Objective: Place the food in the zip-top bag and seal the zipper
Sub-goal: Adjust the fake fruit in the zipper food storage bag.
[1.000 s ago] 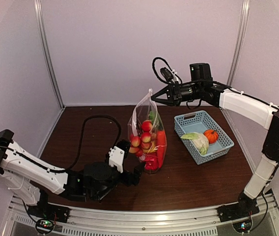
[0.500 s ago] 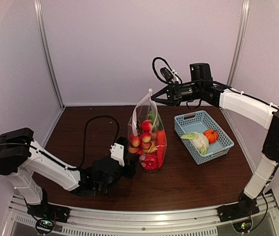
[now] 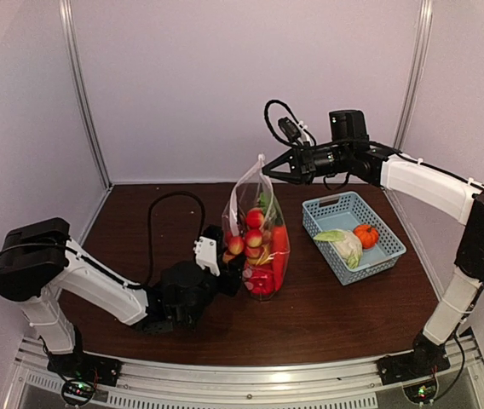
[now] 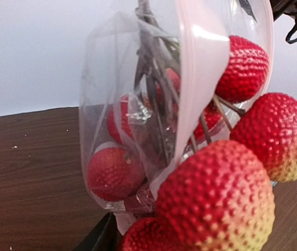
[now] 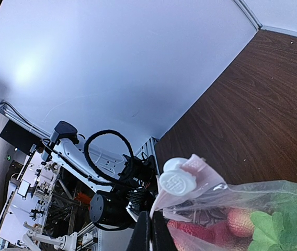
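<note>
From above, a dark brown wood table (image 3: 344, 315) sits boxed in by pale walls (image 3: 225, 85) on three sides, with a metal rail (image 3: 250, 375) along its near edge. The bag (image 3: 263, 200) stands at the centre, its long axis vertical and its mouth up. The right fingers (image 3: 278, 167) are clenched on its top corner. The left fingers (image 3: 228, 278) lie low at the bag's 8 o'clock, against red-yellow fruits (image 3: 235, 245); I cannot tell whether they grip. A blue basket (image 3: 391, 247) at 3 o'clock of the bag holds a cabbage (image 3: 342, 243) and a pumpkin (image 3: 365, 234).

In the left wrist view, bumpy red fruits fill the 4 o'clock corner, just in front of the upright bag, with more red fruits inside it. Brown table and pale wall lie behind.

In the right wrist view, the fingers pinch the bag's top beside a white slider (image 5: 175, 183). Greens (image 5: 279, 225) show inside, and the table lies far below.
</note>
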Available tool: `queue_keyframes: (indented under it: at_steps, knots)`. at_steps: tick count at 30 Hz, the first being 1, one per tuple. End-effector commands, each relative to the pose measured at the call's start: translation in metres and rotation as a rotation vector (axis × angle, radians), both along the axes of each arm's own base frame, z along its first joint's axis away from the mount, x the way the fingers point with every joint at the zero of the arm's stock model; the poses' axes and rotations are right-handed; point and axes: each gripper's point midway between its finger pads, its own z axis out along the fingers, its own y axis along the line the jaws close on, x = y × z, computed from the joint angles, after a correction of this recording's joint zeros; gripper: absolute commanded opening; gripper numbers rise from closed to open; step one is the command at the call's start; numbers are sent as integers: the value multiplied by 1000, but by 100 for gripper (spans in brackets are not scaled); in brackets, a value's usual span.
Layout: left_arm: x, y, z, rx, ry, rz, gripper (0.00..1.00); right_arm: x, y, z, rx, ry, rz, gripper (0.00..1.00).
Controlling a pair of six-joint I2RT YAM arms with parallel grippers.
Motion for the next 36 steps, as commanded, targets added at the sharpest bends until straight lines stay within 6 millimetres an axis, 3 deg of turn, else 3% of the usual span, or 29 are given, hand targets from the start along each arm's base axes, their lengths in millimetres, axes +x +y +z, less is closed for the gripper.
queue_keyframes:
  at_steps: [1,5,7,16,21,27,30,33,36]
  knots:
    - [0,-16,17,-27,-58,-71,35,-11,-4,25,48,-76,20,0]
    - [-6,-16,22,-27,-43,-107,13,-11,-5,26,48,-86,18,0]
    - [-11,-12,28,-42,-22,-130,8,-11,-5,26,43,-90,16,0]
    - [-56,-24,93,-39,-18,-411,4,2,-5,-5,-89,-163,-28,0]
    - [-71,-31,115,-39,-2,-509,0,4,-5,-12,-146,-209,-40,0]
    - [-51,-30,156,-129,-84,-390,0,-20,12,-19,-177,-238,17,0]
    - [-43,-36,168,-132,-118,-358,0,-28,17,-16,-174,-242,31,0]
    - [-29,-43,159,-64,-49,-293,0,-18,12,-14,-196,-255,-12,0]
    - [-17,-35,161,-66,41,-200,0,-4,2,-12,-250,-282,-92,0]
